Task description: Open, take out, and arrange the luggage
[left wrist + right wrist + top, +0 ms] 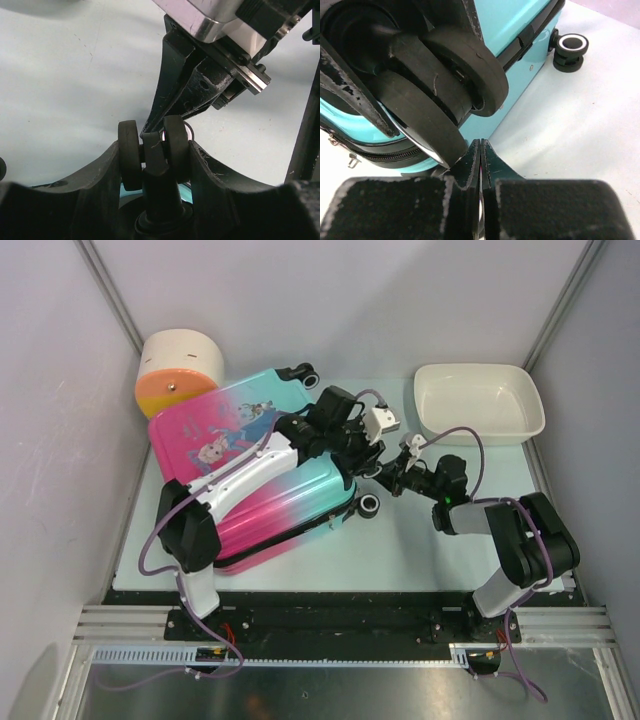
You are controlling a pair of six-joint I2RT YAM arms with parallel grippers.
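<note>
The luggage (215,435), pink to teal with a princess print, lies flat on the table, closed. My left gripper (352,440) reaches over it to its teal end and is shut on a black double wheel (131,150), one finger on each side. My right gripper (383,477) sits just beside that wheel (445,85), at its edge. Its jaws are pressed together. Its fingers (170,100) show above the wheel in the left wrist view. The lining is hidden.
A white basin (530,410) stands at the back right. A cream-and-orange drawer box (178,375) stands at the back left, against the suitcase. Two other suitcase wheels (370,505) (305,372) stick out on the table. Grey walls close both sides.
</note>
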